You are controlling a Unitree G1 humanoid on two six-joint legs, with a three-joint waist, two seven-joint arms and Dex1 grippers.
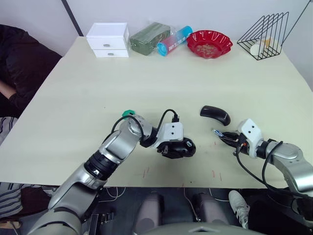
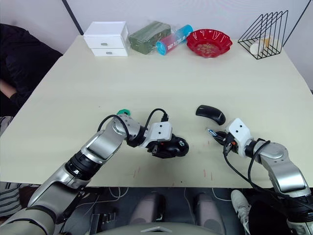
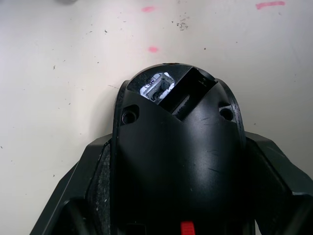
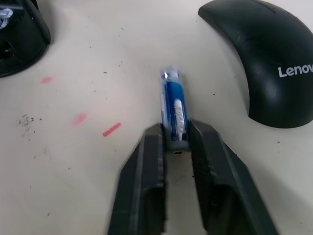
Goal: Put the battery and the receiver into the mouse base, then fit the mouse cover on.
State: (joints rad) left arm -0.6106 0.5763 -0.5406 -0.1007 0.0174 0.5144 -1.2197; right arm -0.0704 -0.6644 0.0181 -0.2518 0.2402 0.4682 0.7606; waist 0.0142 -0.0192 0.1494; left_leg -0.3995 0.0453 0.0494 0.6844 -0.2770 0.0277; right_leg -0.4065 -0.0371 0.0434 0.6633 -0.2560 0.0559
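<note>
The black mouse base sits near the table's front edge, with my left gripper shut around its sides. In the left wrist view the mouse base shows an open cavity with a pale metal part inside and a red patch at its near end. To the right, my right gripper is shut on one end of the white-and-blue battery, held low over the table. The glossy mouse cover lies on the table just beyond the battery. The receiver is hidden from me.
A green round disc lies by my left forearm. Along the far edge stand a white drawer box, a green packet, a blue-and-pink tube, a red bowl and a wire rack. A person sits at the left.
</note>
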